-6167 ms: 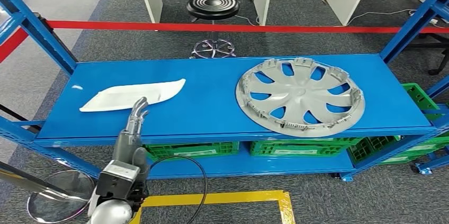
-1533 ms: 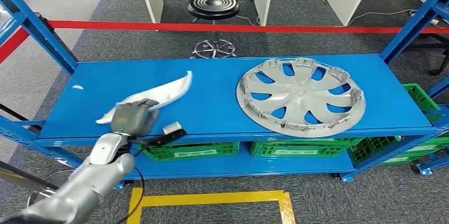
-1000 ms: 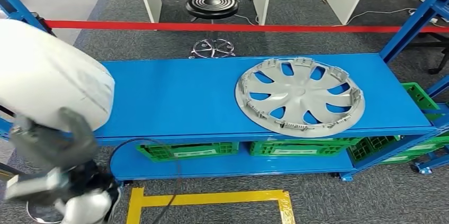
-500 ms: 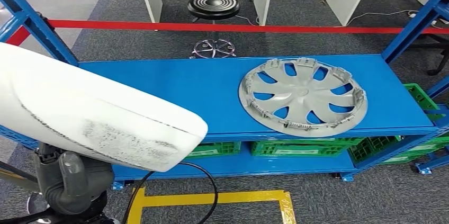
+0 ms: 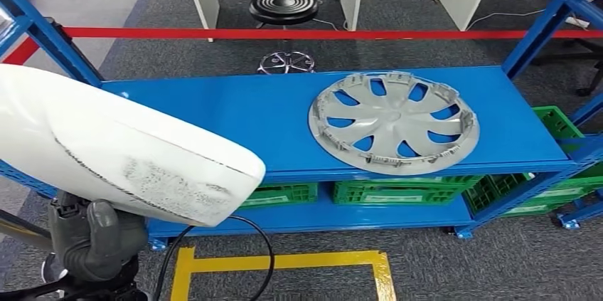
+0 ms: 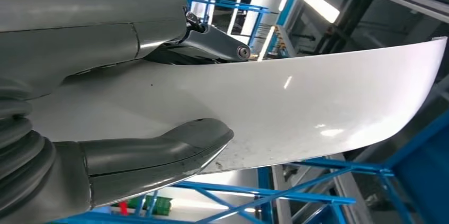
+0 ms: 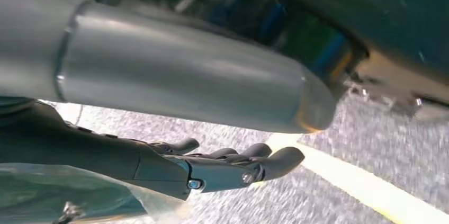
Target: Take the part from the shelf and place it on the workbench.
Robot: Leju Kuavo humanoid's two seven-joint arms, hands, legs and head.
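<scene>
Blue shelf, spanning the scene from left to right, with its far side towards a red barrier tape. On its top level, right of centre, a grey wheel cover lies flat; green crates stand on the level below.

White part, the task's thing: a long, curved, glossy panel, off the shelf and held in the air at the near left, close to the head camera, so that it hides the left end of the shelf. The left wrist view shows its smooth face running away from the hand.

Left hand, below the part in the head view. The thick grey thumb presses on one face of the panel and the darker fingers lie against the other, so the part is pinched between them.

Right hand, hanging beside the robot's body above grey carpet and a yellow floor line. Its fingers are stretched out, slightly apart, and hold nothing.

Stage of the task, as judged: the taking is done, since the part is clear of the shelf and in a firm hold. Left to do are the carry to the workbench and the setting down; no tabletop for this can be made out here.
</scene>
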